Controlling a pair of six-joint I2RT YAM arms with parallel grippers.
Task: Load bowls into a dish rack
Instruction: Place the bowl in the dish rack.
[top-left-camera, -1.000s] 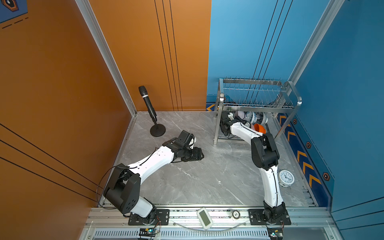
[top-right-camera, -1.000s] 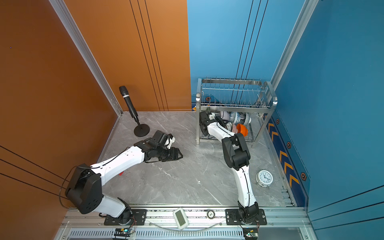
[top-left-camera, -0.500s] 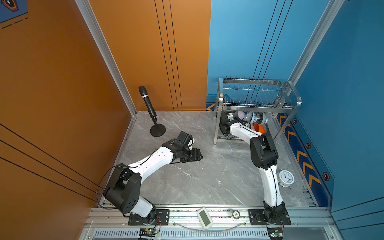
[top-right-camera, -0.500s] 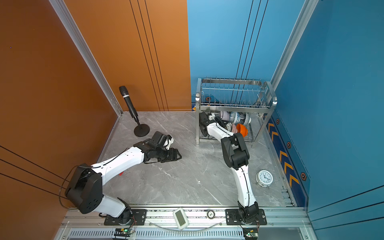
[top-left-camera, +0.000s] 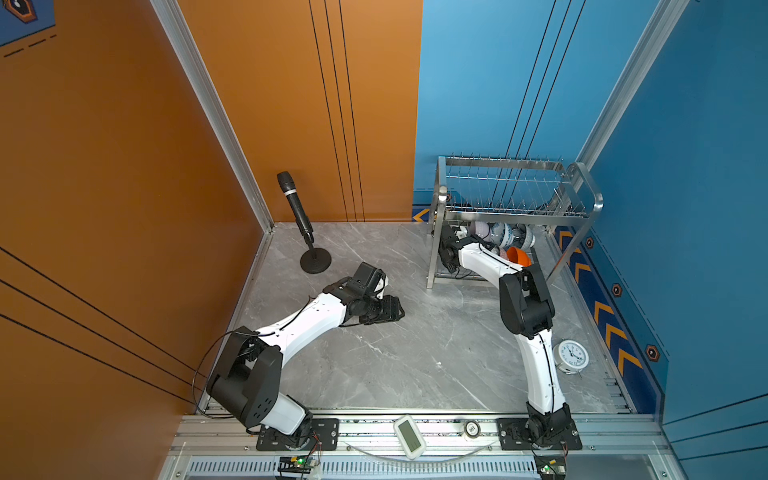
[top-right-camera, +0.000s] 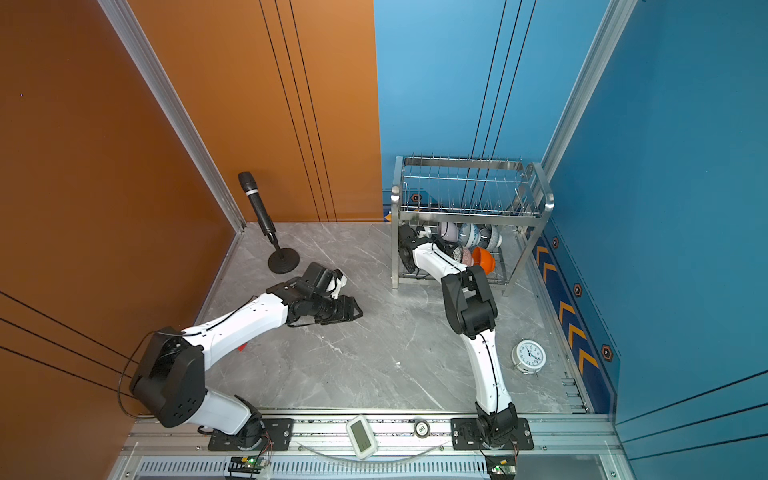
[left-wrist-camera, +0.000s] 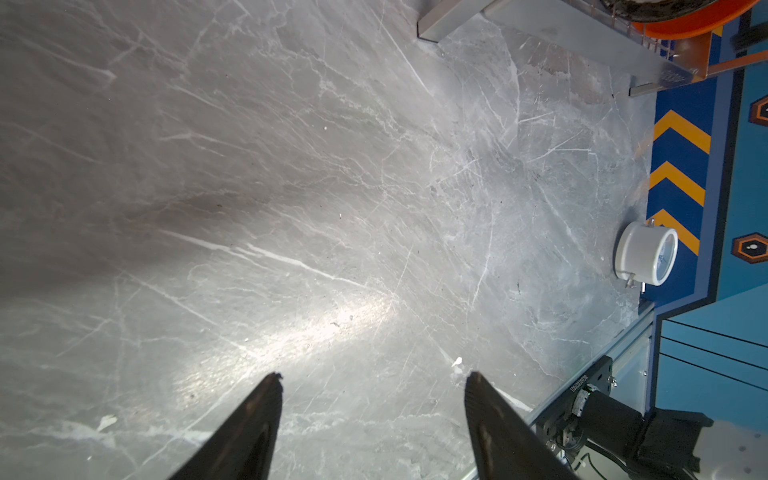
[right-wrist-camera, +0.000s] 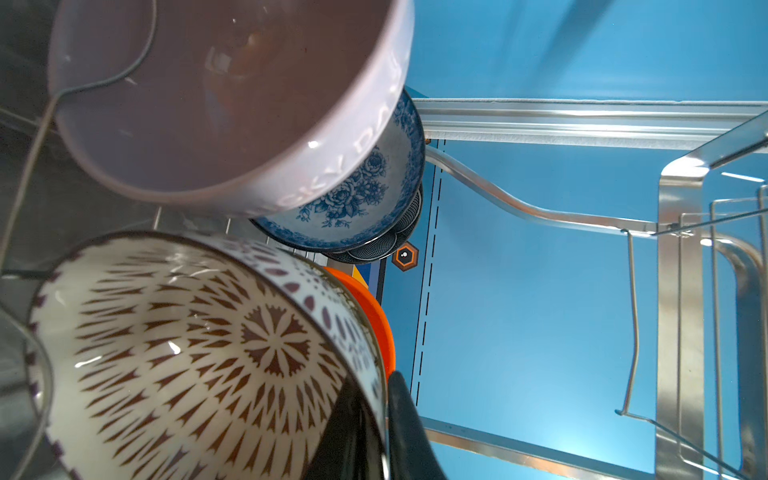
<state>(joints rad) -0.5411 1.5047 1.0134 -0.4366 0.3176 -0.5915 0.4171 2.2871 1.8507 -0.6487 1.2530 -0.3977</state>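
Dish rack (top-left-camera: 519, 216): steel, 2-tier, right of centre in both top views, by blue wall. Lower tier held bowls on edge, incl. lilac bowl (right-wrist-camera: 208, 104), floral bowl (right-wrist-camera: 365, 199), orange bowl (right-wrist-camera: 370, 316) and leaf-patterned bowl (right-wrist-camera: 187, 353). R gripper (right-wrist-camera: 376, 395) was inside lower tier, jaws narrow, pinching leaf-patterned bowl's rim. L gripper (left-wrist-camera: 372, 376) was mid-frame, low over grey tabletop (top-left-camera: 415, 353), jaws wide, nothing btwn.

Our left arm (top-left-camera: 299, 328) lies low and stretched forward, the left gripper (left-wrist-camera: 372, 376) spread wide with nothing between its fingers. Our right arm (top-left-camera: 540, 374) reaches forward with elbow raised, the right gripper (right-wrist-camera: 384, 386) pinching the leaf-patterned bowl (right-wrist-camera: 187, 353) by its rim.
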